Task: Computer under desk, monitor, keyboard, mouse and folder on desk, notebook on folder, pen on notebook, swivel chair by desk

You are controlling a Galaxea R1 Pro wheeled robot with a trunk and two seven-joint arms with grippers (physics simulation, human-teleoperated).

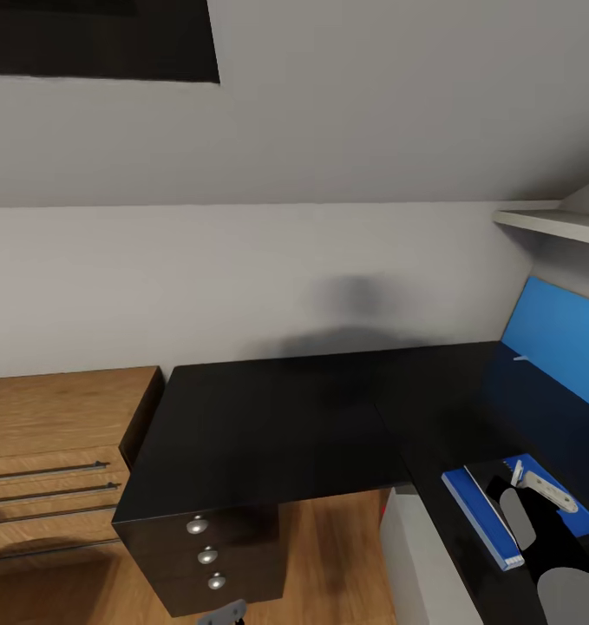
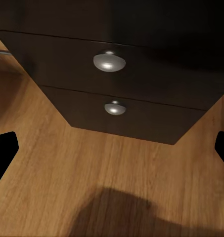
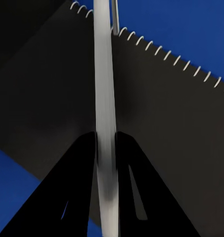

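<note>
**Ana:** What have you got on the head camera?

**Me:** I'm looking down on the black worktop (image 1: 277, 417), an L-shape against the grey wall. Its drawer block (image 1: 209, 555) with three round silver knobs sits at the near left corner, and a wooden dresser (image 1: 51, 451) stands just beside it on the left. At the far right, a blue folder (image 1: 485, 516) lies on the worktop, with the black spiral notebook (image 1: 537, 521) on top of it.

**Ana:** And the pen?

**Me:** My right gripper (image 3: 106, 143) holds the pen (image 3: 104, 89). In the right wrist camera, its two black fingers (image 3: 77, 187) are pinched narrow on the pale shaft, right above the notebook's (image 3: 156, 123) dark cover and wire binding. In the head camera, the pen (image 1: 546, 488) sits tilted over the notebook.

**Ana:** Left arm?

**Me:** The left gripper (image 2: 112, 153) hangs low in front of the drawers (image 2: 116, 84), over the wooden floor (image 2: 116, 177). Its fingers (image 2: 3, 153) are spread wide, at opposite edges of the wrist camera, holding nothing.

**Ana:** Anything else?

**Me:** A blue panel (image 1: 554, 334) leans behind the worktop at right, under a pale shelf (image 1: 550, 224).
</note>
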